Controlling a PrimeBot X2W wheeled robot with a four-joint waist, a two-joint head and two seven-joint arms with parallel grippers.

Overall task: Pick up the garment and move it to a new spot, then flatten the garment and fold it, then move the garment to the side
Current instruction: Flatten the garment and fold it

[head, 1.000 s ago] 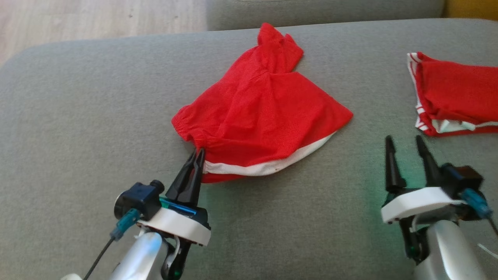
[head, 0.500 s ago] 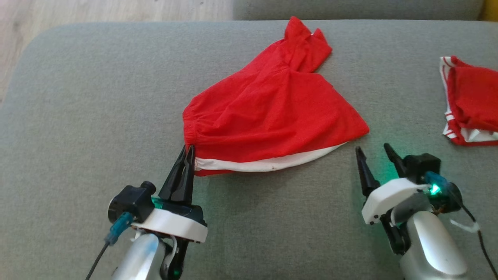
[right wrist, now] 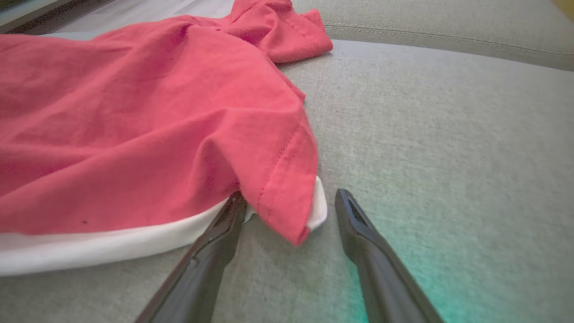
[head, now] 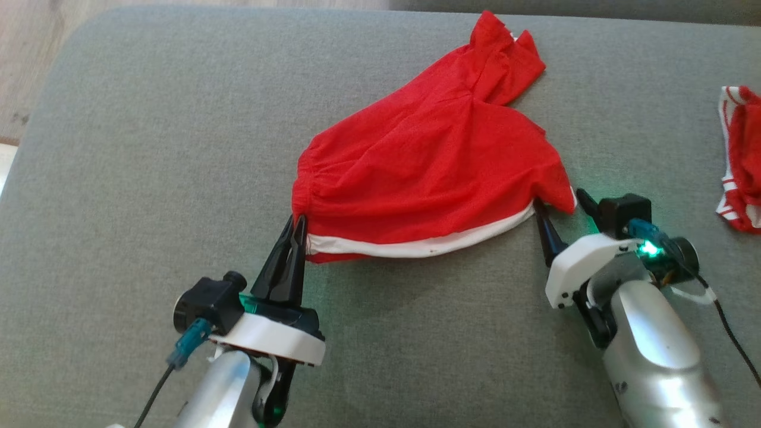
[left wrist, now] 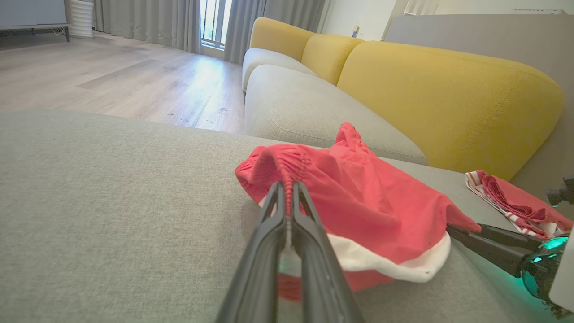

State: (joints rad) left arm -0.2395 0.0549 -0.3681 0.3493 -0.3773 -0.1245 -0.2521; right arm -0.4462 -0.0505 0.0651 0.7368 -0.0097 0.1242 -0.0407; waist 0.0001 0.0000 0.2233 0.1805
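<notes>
One right hand [head: 559,200] fingertip [right wrist: 217,240] under garment [head: 428,172] hem; far red cloth [head: 743,160] cropped.

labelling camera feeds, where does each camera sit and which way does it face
Head view: from the head, down at the garment on a grey cushion; left hand, right hand show.
Left wrist view: from that wrist along shut fingers pinching the waistband, toward a yellow sofa.
Right wrist view: from that wrist along open fingers flanking the garment's corner.
Shared: head and left wrist views show the right hand.
</notes>
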